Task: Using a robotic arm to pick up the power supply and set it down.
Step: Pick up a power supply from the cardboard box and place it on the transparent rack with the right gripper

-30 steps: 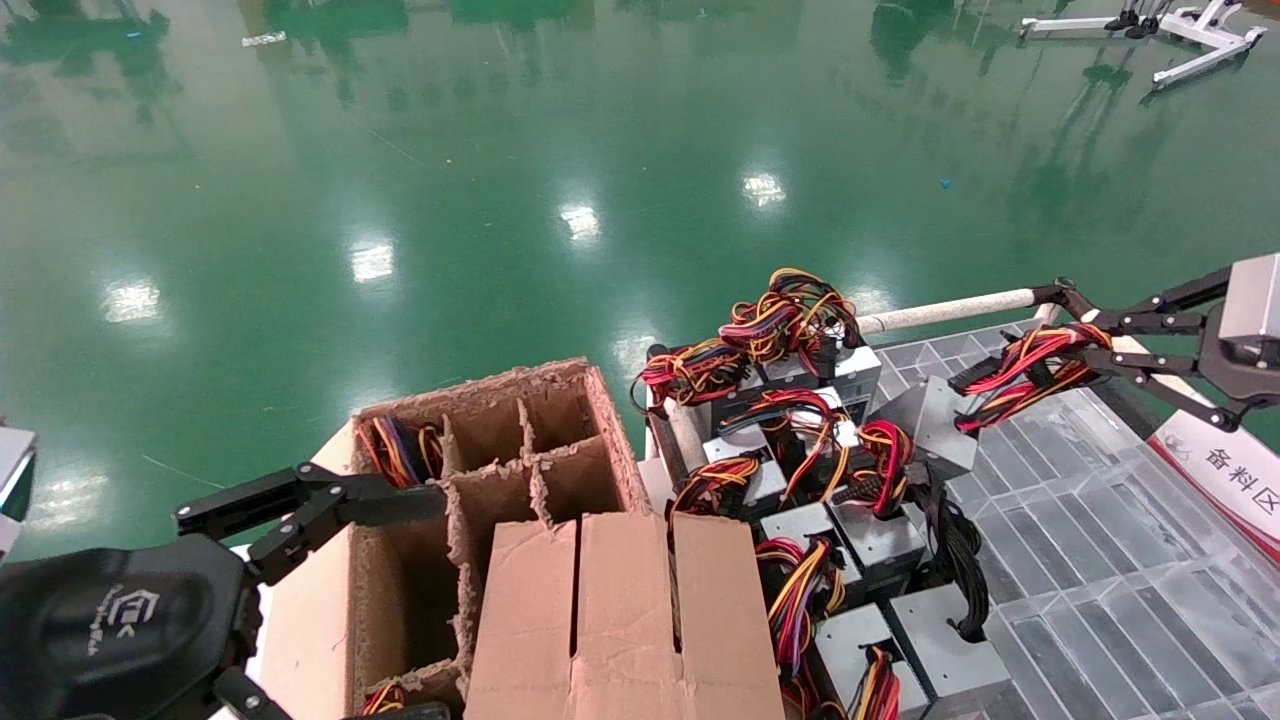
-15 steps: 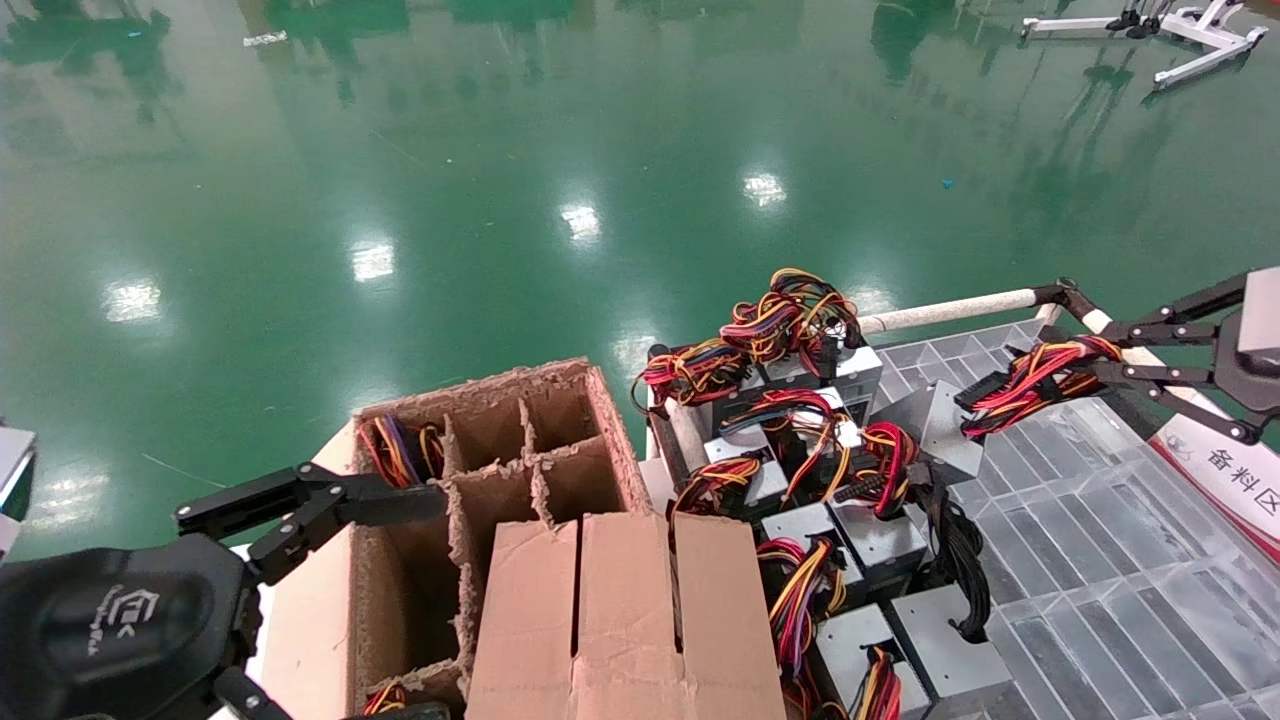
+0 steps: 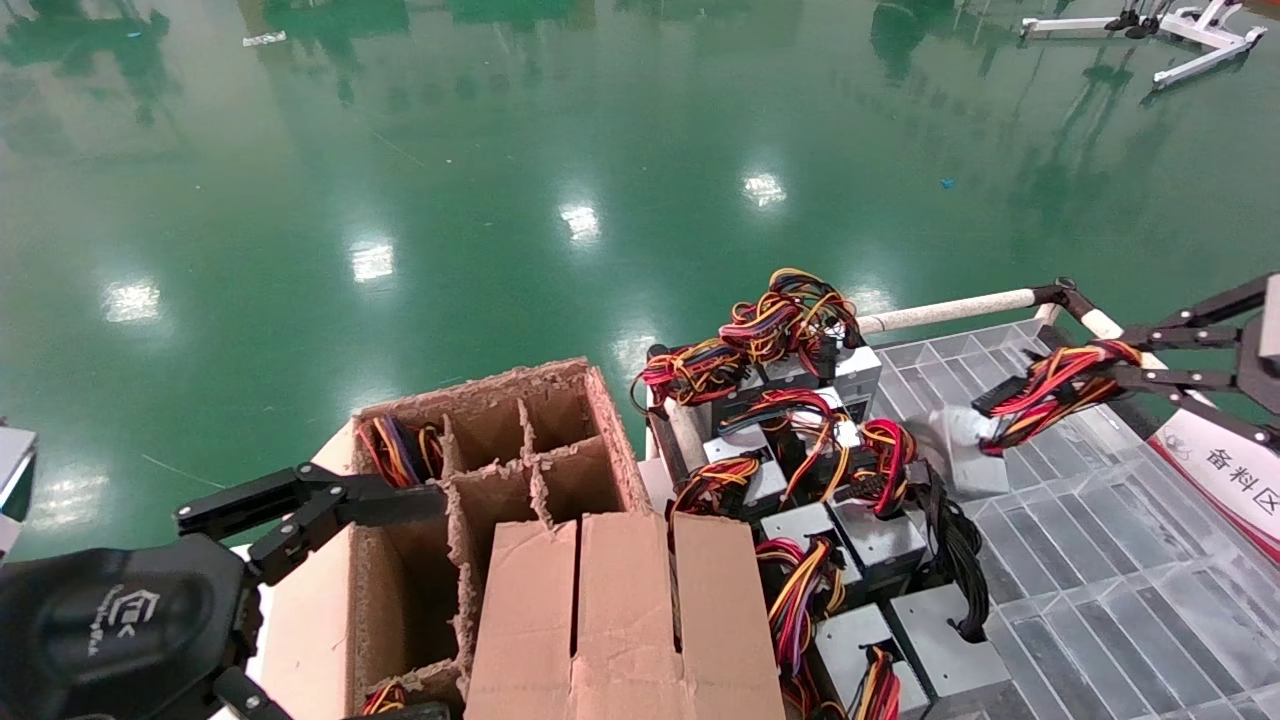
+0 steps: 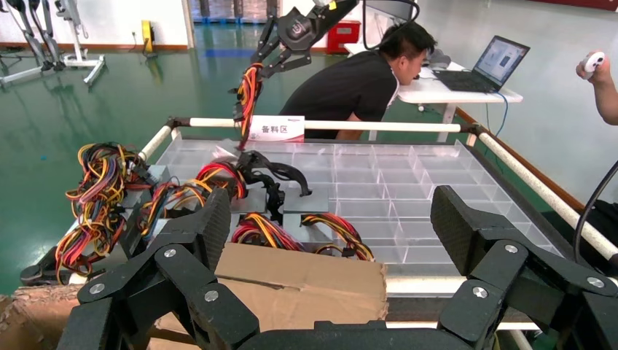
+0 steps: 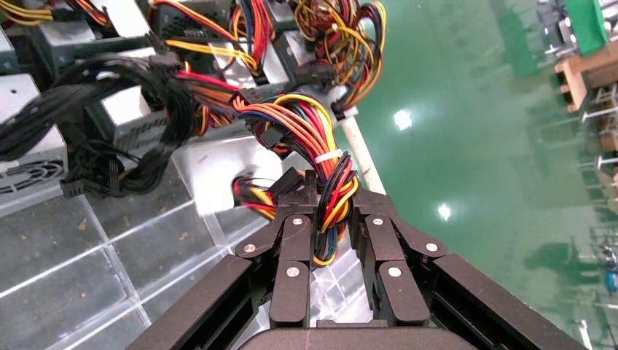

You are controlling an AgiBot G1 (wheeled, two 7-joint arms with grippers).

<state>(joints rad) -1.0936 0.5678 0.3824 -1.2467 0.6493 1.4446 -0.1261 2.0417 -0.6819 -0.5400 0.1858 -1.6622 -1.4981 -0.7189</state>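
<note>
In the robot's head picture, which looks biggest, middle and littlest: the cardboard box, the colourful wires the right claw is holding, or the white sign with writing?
1. Cardboard box, by far the biggest.
2. White sign, though the picture's edge cuts it off.
3. Wire bundle pinched in the right gripper, similar to the sign, so those two are unsure.

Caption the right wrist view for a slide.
Right gripper shut on the power supply's wire bundle, above the clear tray.
</note>
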